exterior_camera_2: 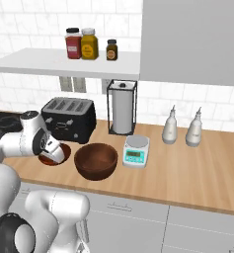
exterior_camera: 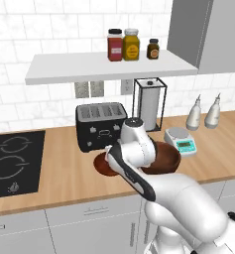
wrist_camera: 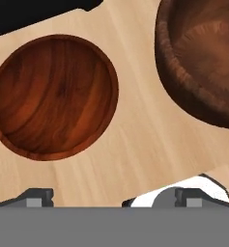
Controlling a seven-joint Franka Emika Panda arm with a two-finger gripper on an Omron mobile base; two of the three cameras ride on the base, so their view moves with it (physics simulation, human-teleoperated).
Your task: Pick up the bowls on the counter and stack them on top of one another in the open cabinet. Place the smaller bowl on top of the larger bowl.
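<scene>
The smaller bowl, shallow and reddish-brown, sits on the light-wood counter in front of the toaster. Just to its right stands the larger bowl, deep and dark brown; the two are close but apart. Both also appear in the right base view, the smaller bowl partly behind my hand and the larger bowl in full. My gripper hovers above the counter, looking down between the bowls and nearer the smaller one. It is open, its fingertips far apart with nothing between them. The white shelf runs above.
A black toaster, a paper towel holder, a kitchen scale and two bottles stand behind the bowls. Three jars occupy the shelf's right part. The grey box cabinet borders it; the cooktop lies left.
</scene>
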